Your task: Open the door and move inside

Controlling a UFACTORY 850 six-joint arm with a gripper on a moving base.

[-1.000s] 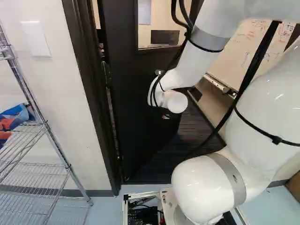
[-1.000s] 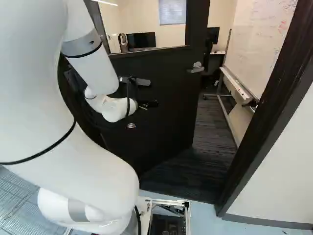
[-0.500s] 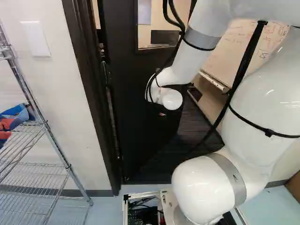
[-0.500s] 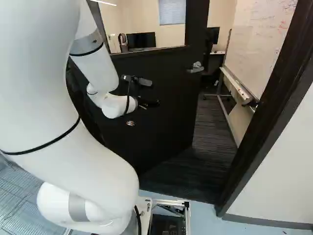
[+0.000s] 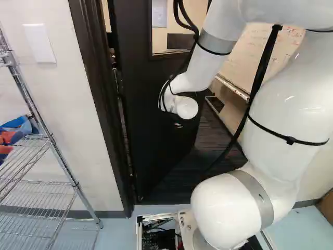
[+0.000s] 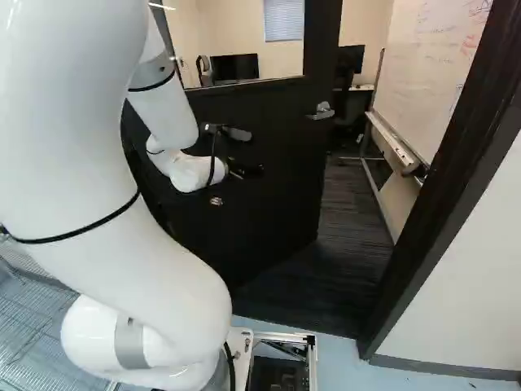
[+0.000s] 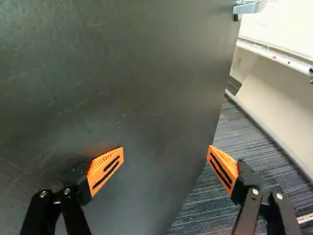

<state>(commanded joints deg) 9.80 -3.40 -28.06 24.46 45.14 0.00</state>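
The door (image 6: 273, 208) is standing well open, swinging away into the room from its left side, and its lever handle (image 6: 321, 111) is sitting near the free edge on the right, well apart from the gripper (image 7: 166, 151). The latch is evidently no longer holding, so the first part of the task is looking done.

The gripper is facing the door's near side with its fingers spread wide and nothing pinched between them. One orange pad (image 7: 105, 169) is showing against the dark panel, close enough to be casting an orange glow on it; whether it is touching, the wrist view is not settling. The other pad (image 7: 224, 169) is showing by the free edge, with the striped floor (image 7: 220, 196) beyond it.

The white arm (image 5: 208, 65) is reaching ahead to the door, which is suggesting a push rather than a pull. On the right, a gap is opening between the door and the right door frame (image 6: 444, 195), with the whiteboard (image 6: 431, 65) standing farther in.

The second part is remaining: the base (image 6: 281, 336) is waiting on the pale floor (image 5: 117, 229) outside the threshold. The door is still partly blocking the way ahead, so the next move is probably calling for more pushing, then driving through without the arm scraping the frame.
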